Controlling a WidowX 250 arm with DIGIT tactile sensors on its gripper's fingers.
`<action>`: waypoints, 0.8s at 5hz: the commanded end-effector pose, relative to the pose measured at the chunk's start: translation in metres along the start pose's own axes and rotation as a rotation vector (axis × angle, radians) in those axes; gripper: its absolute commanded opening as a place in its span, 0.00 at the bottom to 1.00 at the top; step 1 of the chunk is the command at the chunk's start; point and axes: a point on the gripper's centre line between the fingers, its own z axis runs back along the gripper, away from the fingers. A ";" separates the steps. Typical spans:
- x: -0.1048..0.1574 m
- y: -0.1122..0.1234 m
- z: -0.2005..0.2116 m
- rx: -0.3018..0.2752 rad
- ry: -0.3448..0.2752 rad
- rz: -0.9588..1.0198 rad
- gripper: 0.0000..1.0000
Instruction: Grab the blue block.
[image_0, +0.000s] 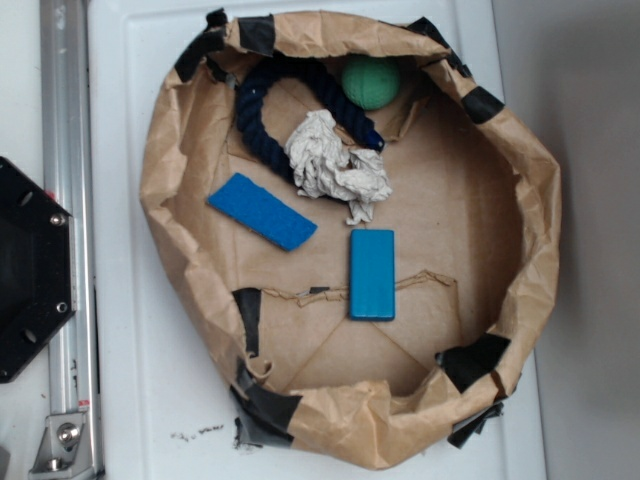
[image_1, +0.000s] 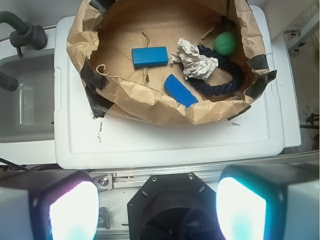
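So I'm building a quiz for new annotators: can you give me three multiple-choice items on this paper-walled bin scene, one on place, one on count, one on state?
1. Where is the green ball?
A. beside the navy rope at the paper wall
B. on the teal-blue block
C. outside the bin

2. How many flat blue blocks lie inside?
A. one
B. two
C. three

3. How is the gripper?
A. shut on the teal-blue block
B. shut on the crumpled cloth
C. open, holding nothing

Answers: 1 A, the ball touches the rope by the wall; 2 B, teal-blue block plus darker royal-blue block; 3 C, fingers wide apart, outside the bin.
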 end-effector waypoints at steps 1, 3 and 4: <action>0.000 0.000 0.000 0.000 0.000 0.000 1.00; 0.094 0.012 -0.064 -0.012 0.035 -0.412 1.00; 0.119 0.006 -0.096 -0.027 0.069 -0.639 1.00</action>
